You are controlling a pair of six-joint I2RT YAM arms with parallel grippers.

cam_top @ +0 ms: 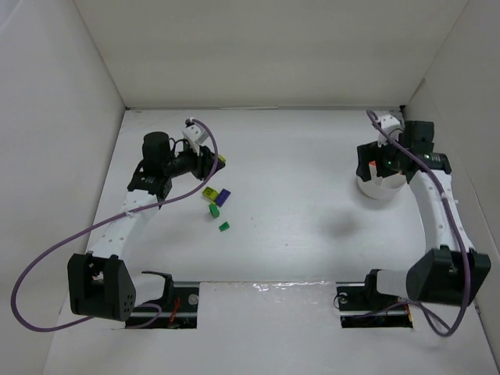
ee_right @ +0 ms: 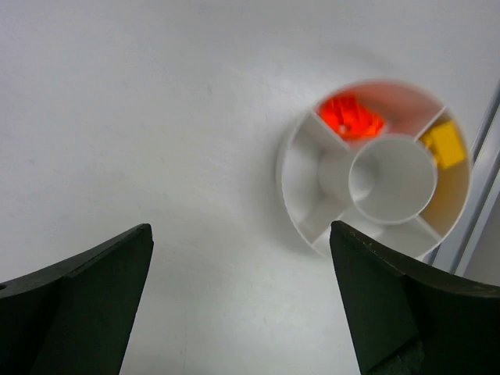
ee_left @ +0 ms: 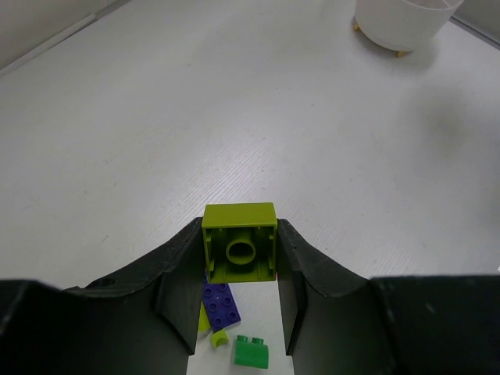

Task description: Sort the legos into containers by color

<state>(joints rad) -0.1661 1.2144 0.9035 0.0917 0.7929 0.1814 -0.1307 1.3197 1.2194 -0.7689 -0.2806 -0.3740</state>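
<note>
I'm gripping a lime green brick [ee_left: 239, 254] in the left gripper [ee_left: 239, 230] over the purple brick [ee_left: 221, 301] | I'm holding the right gripper [ee_right: 238, 234] open above the bowl [ee_right: 301, 176] | orange brick [ee_right: 351, 117] and yellow brick [ee_right: 444, 144] are sitting in separate compartments [ee_right: 406, 98]

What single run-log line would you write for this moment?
left gripper: shut on lime green brick | right gripper: open, above bowl | bowl: orange brick, yellow brick in separate compartments | table: purple brick, dark green brick loose
</note>
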